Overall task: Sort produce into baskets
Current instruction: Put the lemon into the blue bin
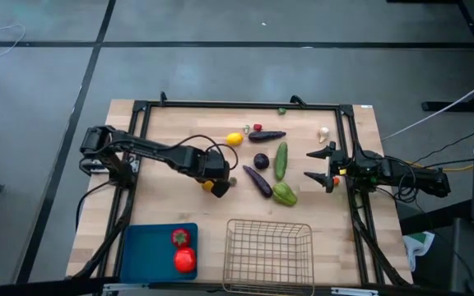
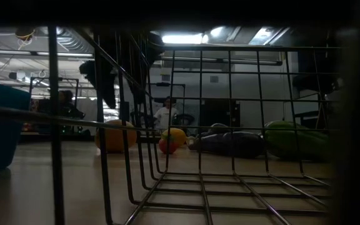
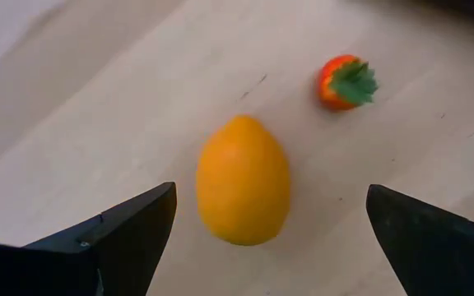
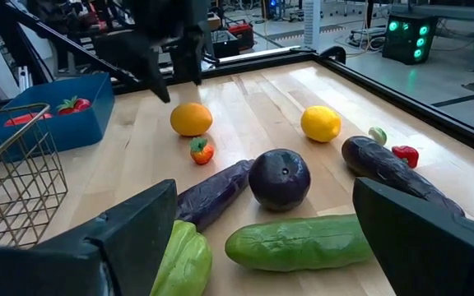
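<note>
While my left tool [image 3: 266,226] hovers, fingers apart, over the orange [image 3: 243,179], I judge it light, smooth, rigid; grip across its middle.

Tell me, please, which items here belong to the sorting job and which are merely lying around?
Job items:
- blue plastic tray, holding two red items
- bare wire-mesh basket
- orange round fruit under the open left gripper
- yellow lemon
- green cucumber
- round dark purple eggplant

Lying about:
- black cables beside the table
</note>
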